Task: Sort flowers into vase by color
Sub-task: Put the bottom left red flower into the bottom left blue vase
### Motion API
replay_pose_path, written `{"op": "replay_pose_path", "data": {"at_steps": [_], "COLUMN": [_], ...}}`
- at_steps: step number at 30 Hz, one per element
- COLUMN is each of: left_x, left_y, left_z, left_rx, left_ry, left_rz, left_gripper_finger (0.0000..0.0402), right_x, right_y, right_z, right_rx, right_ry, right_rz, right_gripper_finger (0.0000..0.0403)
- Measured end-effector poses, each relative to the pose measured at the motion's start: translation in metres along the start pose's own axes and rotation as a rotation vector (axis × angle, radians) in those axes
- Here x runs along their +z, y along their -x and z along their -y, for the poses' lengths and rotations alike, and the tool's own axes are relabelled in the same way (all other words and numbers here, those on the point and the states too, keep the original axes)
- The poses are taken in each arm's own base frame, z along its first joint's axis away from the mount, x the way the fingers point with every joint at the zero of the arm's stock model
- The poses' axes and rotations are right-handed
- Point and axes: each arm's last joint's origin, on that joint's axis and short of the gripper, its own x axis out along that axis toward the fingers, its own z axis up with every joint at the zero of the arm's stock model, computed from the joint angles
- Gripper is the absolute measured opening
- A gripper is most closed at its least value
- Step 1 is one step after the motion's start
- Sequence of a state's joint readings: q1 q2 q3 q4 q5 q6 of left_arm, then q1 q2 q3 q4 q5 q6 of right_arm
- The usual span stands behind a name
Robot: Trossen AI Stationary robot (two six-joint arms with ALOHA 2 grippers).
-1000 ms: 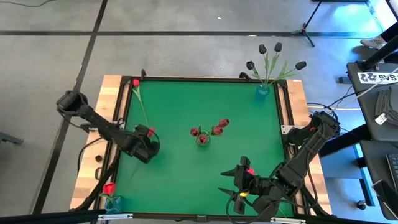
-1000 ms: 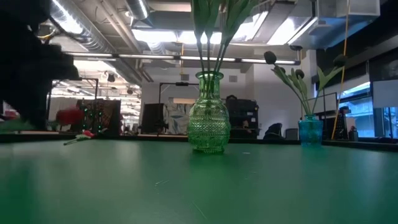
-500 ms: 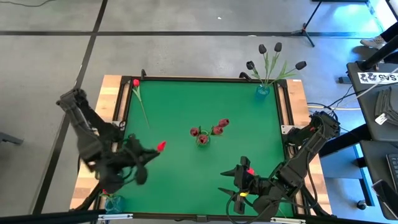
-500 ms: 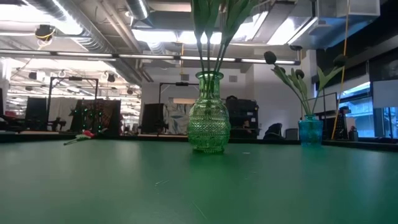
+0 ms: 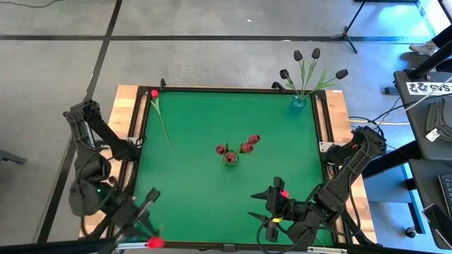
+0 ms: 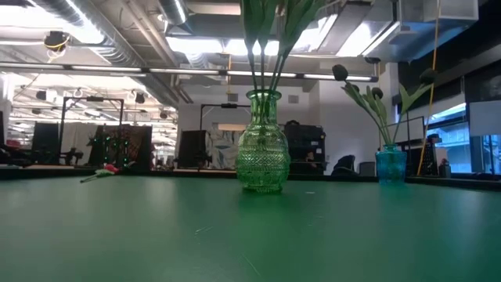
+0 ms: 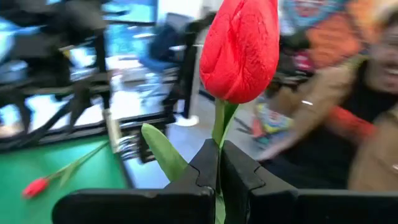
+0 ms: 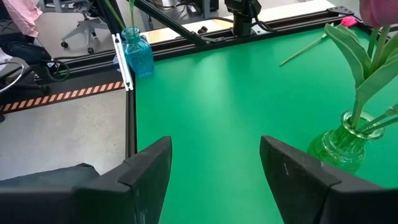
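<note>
My left gripper [image 7: 219, 149] is shut on a bright red tulip [image 7: 239, 50], raised over the table's near left corner [image 5: 148, 227]. Another red tulip [image 5: 159, 113] lies flat on the mat by the far left edge. A green glass vase [image 5: 230, 156] in the middle holds pink-red tulips. A blue vase [image 5: 299, 102] at the far right corner holds black tulips. A second blue vase [image 8: 135, 53] stands at the near left corner, with a stem in it. My right gripper [image 8: 214, 168] is open near the near edge, touching nothing. My left gripper pinches the red tulip's green stem [image 7: 217, 127] between its two fingertips, a short way below the head. The head and one leaf [image 7: 163, 152] stick out past the fingers. The flower is lifted clear of the table; the stem below the fingers is hidden by the gripper.
The green mat [image 5: 205, 190] is framed by black rails and wooden side strips [image 5: 126, 106]. A person in a tan sleeve [image 7: 323, 112] shows beyond the table in the left wrist view. Cables and equipment stand off the table's right side.
My left gripper, shut on the red tulip, rose from the mat at the table's left middle and swung toward the near left corner, carrying the flower clear of the table. The arm left the low view. The right arm kept still.
</note>
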State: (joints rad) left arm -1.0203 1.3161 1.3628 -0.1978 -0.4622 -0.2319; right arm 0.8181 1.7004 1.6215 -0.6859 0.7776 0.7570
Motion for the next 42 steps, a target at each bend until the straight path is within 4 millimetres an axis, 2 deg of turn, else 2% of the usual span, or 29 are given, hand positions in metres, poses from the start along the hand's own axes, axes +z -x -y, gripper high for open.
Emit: {"op": "replay_pose_path", "data": {"at_steps": [5,8,16,19,25,31,42], "left_x": [-0.005,-0.006,-0.015,-0.020,-0.031,-0.037,-0.043], "left_y": [0.011,0.015,0.030,0.039,0.047,0.053,0.063], "left_z": [0.022,0.028,0.048,0.056,0.066,0.068,0.077], "left_rx": [-0.101,-0.131,-0.145,-0.080,0.025,0.119,0.091], "left_ry": [-0.148,-0.167,-0.018,0.027,-0.011,-0.043,0.009], "left_rz": [-0.009,-0.007,-0.045,-0.059,-0.066,-0.063,-0.078], "left_gripper_finger": [0.0003,0.0003,0.0003,0.0003,0.0003,0.0003,0.0003], "right_x": [0.000,0.000,0.001,0.002,0.001,0.001,-0.005], "right_y": [0.000,0.000,0.000,0.000,0.000,0.000,0.009], "right_z": [0.000,0.001,0.002,0.002,0.002,0.001,-0.007], "right_rx": [-0.002,-0.015,-0.059,-0.062,-0.051,-0.040,0.006], "right_ry": [0.007,0.007,-0.023,-0.047,-0.078,-0.084,-0.117], "right_rz": [-0.003,0.009,0.054,0.059,0.051,0.043,0.030], "right_gripper_finger": [0.0243,0.0243,0.0243,0.0243,0.0243,0.0243,0.0243]}}
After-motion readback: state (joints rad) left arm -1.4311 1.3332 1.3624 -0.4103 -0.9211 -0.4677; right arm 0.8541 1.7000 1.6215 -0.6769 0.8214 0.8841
